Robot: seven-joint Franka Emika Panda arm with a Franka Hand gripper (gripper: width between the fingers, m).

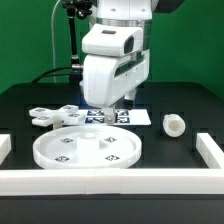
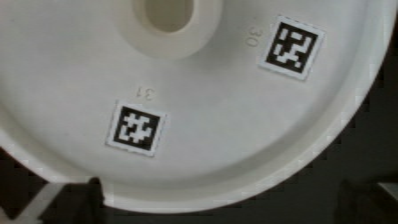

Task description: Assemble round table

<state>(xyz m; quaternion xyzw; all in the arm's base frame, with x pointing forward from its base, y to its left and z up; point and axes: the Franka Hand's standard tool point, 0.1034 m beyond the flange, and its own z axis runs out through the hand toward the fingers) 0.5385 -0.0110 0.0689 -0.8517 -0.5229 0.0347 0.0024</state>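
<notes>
White plastic parts lie on a black table (image 1: 180,100) bordered by white rails (image 1: 100,182) along its front edge and both sides. The large round disc (image 1: 90,150) lies flat near the middle of the front edge, just behind the front rail, with several small square tags on its upper face. The four-lobed cross base (image 1: 55,116) lies behind it toward the exterior view's left, close to the disc's rim. The short cylindrical leg (image 1: 175,124) lies well apart toward the exterior view's right. The marker board (image 1: 132,116) lies flat behind the disc, partly hidden by the arm.

The gripper (image 1: 108,104) hangs over the disc's rear rim, jaws spread wide and holding nothing. The wrist view looks down on the disc (image 2: 196,100), showing its centre hole (image 2: 169,15) and two tags (image 2: 294,46) on the white face.
</notes>
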